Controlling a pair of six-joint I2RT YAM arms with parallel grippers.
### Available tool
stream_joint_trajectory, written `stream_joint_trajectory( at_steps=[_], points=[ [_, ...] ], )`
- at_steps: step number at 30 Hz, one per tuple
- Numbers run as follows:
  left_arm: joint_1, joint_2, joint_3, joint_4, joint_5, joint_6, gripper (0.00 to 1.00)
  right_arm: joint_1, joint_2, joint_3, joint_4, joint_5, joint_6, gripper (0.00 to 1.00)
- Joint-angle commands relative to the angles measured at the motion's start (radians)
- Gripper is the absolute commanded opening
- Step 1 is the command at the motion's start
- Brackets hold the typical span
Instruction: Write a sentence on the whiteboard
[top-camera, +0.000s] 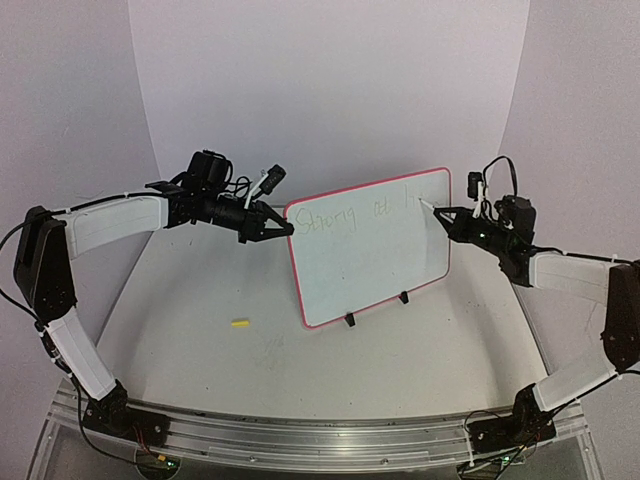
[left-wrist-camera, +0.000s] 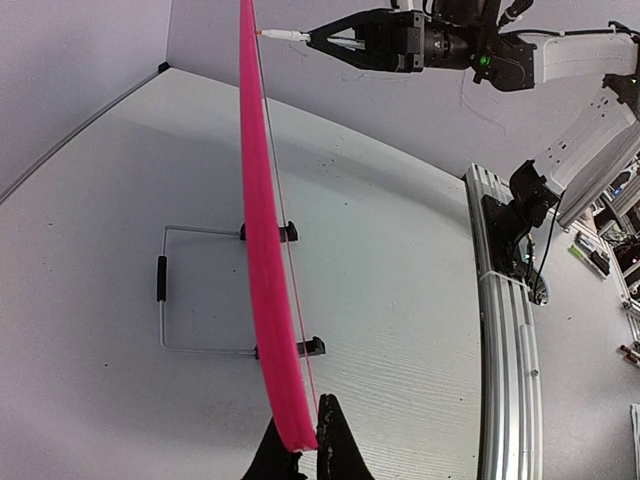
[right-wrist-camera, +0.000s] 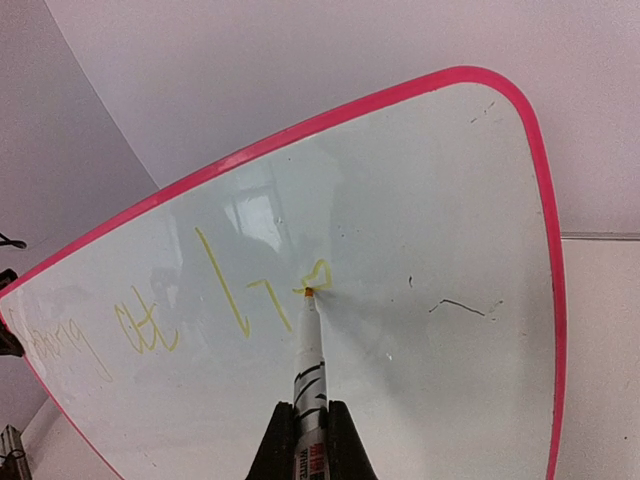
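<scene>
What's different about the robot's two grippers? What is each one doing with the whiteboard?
The left gripper pinches the whiteboard's pink edge itself; the right gripper pinches a marker instead. The left gripper touches the whiteboard directly, at its left side; the right gripper is off it, near the top right, with only the marker tip on the yellow writing. Both are black and shut tight on something.

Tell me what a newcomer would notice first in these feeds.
The pink-rimmed whiteboard stands on its feet in the middle of the table, its left edge clamped by the left end effector. At its upper right the right end effector holds a marker with its tip on the board, ending a line of faint yellow writing. A small yellow piece lies on the table before the board's left side.
</scene>
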Motion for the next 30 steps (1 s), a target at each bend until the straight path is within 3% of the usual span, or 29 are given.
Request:
stream_joint_trajectory(
  at_steps=[1,30],
  points=[
    [-0.024,0.015,0.003,-0.048,-0.021,0.057,0.0,0.003,-0.01,-0.014,-0.013,0.035,-0.005,0.0],
    [-0.029,0.004,0.003,-0.049,-0.024,0.058,0.0,0.003,-0.106,-0.035,0.004,0.105,0.012,0.0]
  ],
)
